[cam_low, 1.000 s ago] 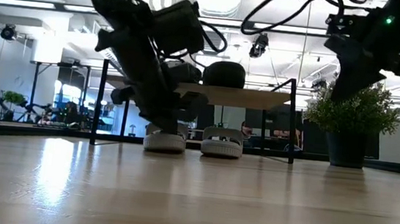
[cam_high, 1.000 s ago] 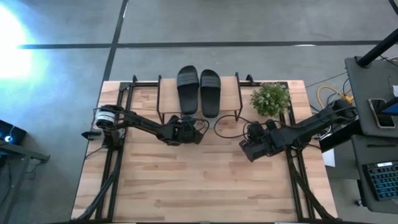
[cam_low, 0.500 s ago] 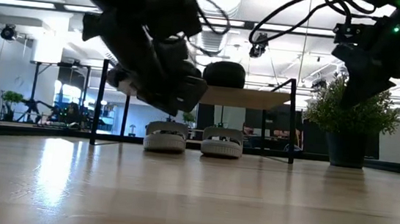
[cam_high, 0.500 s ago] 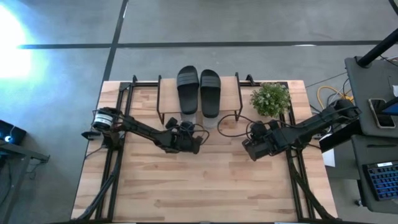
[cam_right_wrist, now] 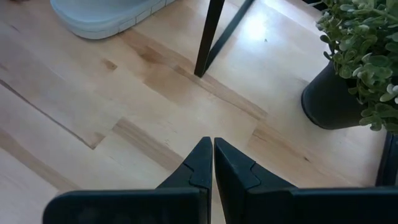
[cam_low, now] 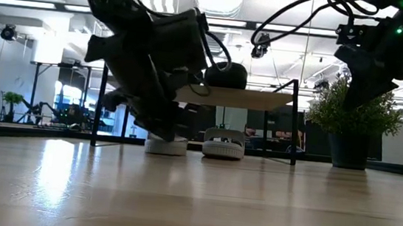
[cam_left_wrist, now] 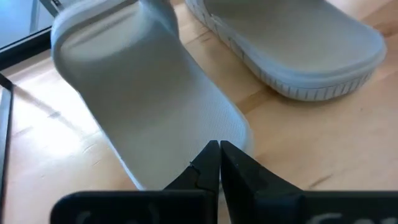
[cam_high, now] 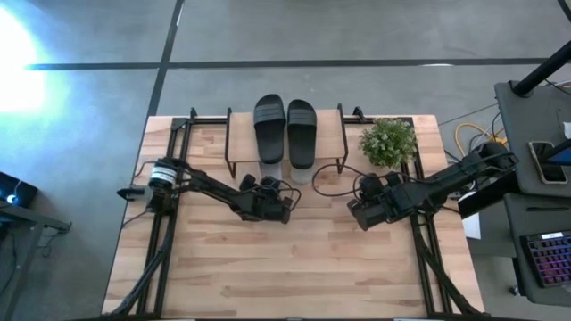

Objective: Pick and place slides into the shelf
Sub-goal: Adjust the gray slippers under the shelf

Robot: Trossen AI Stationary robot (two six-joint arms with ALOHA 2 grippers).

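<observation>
Tabletop: potted plant beside shelf

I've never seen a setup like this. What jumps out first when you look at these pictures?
Probably the two black slides lying side by side on top of the small shelf at the table's far edge, with two light grey slides beneath it. Then the left hand, shut, just before the shelf, and a potted plant to the right.
</observation>
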